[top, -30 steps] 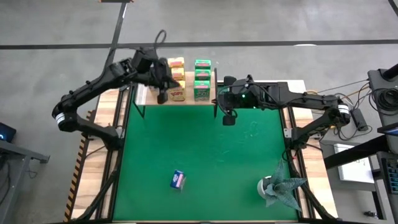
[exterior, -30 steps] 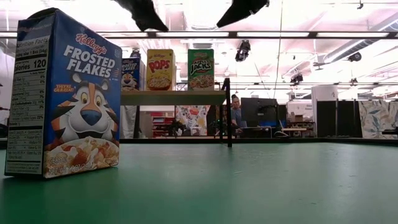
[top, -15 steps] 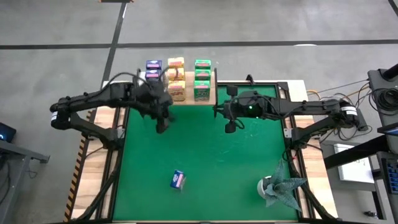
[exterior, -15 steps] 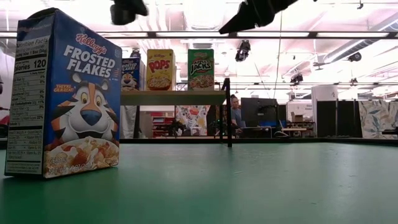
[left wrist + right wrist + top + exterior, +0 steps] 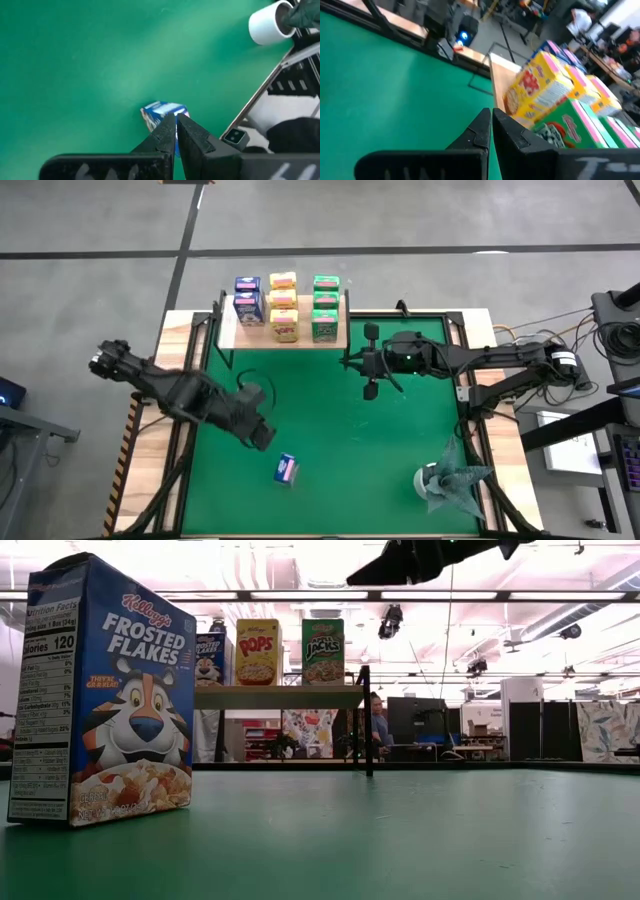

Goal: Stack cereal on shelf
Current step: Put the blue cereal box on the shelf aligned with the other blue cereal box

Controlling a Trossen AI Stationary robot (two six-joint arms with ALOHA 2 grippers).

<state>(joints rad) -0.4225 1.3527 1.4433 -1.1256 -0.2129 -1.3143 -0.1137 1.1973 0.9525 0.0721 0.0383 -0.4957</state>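
The wooden shelf stands at the far edge and carries cereal boxes in three rows: blue, yellow and green. One blue cereal box stands alone on the green mat, on its base, large in the low view. My left gripper hangs shut above the mat, just left of and beyond that box, apart from it. My right gripper is shut and hovers in front of the shelf's right end, its tips pointing toward the yellow and green boxes.
A grey-green foil-like wad on a white base sits at the mat's near right corner, also in the left wrist view. The mat lies between black frame rails. The shelf's thin black posts stand at its corners.
My left gripper has swung away from the shelf's left end, across the mat toward the near edge and the lone blue box, rolling about its own line as it went. My right gripper has sunk a little in front of the shelf and tipped closer to level.
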